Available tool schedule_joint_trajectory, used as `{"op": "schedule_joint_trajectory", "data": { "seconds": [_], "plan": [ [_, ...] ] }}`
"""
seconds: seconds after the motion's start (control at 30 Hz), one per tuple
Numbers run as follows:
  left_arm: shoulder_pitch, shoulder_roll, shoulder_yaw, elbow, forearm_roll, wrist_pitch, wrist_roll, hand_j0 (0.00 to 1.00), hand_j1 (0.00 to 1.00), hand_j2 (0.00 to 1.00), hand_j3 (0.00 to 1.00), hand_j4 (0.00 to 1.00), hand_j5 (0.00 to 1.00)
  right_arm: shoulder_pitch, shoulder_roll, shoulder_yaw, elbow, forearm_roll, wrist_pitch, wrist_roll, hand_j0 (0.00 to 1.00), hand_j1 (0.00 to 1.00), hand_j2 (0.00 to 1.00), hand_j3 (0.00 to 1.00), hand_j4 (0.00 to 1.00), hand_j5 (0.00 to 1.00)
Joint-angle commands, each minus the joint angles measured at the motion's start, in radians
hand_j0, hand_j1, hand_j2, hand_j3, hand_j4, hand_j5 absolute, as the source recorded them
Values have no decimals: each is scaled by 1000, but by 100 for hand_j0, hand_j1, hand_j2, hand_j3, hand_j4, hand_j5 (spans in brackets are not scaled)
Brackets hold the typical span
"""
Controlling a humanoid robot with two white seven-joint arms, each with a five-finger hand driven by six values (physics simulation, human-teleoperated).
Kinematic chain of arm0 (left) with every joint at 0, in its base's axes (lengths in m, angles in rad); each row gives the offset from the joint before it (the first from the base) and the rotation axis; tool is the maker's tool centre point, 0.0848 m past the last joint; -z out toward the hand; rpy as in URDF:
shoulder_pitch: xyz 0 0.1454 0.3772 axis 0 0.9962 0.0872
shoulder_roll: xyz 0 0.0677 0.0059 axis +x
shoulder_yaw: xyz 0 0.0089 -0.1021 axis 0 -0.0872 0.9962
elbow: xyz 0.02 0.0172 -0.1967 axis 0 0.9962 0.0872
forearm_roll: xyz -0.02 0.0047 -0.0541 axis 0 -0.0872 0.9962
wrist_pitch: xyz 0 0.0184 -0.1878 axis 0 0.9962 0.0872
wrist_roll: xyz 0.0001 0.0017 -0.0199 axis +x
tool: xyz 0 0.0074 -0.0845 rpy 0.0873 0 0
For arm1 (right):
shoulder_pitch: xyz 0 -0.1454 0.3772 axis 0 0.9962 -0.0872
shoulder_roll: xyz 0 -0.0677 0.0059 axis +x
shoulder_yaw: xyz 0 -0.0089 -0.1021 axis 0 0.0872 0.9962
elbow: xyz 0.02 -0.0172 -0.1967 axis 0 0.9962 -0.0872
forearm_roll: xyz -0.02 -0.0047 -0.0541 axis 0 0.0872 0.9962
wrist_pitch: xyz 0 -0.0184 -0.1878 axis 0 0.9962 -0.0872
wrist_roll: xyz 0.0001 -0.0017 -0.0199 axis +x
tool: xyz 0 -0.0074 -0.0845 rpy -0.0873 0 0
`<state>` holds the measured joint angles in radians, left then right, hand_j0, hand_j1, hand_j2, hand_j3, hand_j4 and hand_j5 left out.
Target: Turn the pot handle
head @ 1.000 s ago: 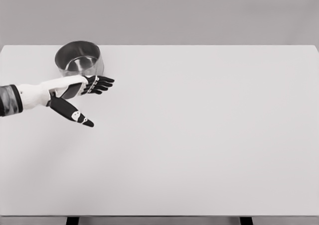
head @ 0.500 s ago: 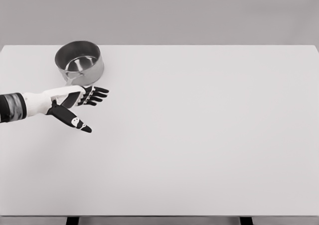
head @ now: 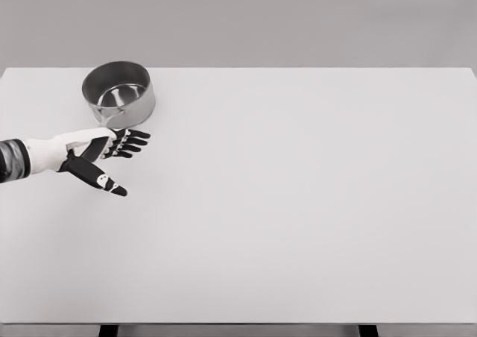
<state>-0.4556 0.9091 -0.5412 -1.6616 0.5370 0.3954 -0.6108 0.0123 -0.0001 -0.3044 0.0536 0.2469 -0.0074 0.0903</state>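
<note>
Pot (head: 119, 91) at the table's (head: 298, 203) far-left corner, 1 hand near it.
Left hand (head: 93, 154) lies just in front of the steel pot, fingers (head: 127, 143) spread and thumb splayed, gripping nothing; the pot's handle points toward it.

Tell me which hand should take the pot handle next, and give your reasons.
Left. The left hand hangs open just in front of the pot, close to the short handle that points toward it. The right hand is not in view, and the pot sits at the table's far left.
</note>
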Motion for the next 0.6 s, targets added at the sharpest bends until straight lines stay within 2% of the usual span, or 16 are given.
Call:
{"op": "schedule_joint_trajectory", "data": {
  "seconds": [0.0,0.57],
  "plan": [
    [0,2,1,2,-28,-1,0,100,100,100,100,100,100,0,0,1,0,0,0,0,100,100,100,100,100,100],
    [-2,28,15,26,-69,-3,0,100,100,100,100,100,100,0,0,1,0,0,0,0,100,100,100,100,100,100]
  ]
}}
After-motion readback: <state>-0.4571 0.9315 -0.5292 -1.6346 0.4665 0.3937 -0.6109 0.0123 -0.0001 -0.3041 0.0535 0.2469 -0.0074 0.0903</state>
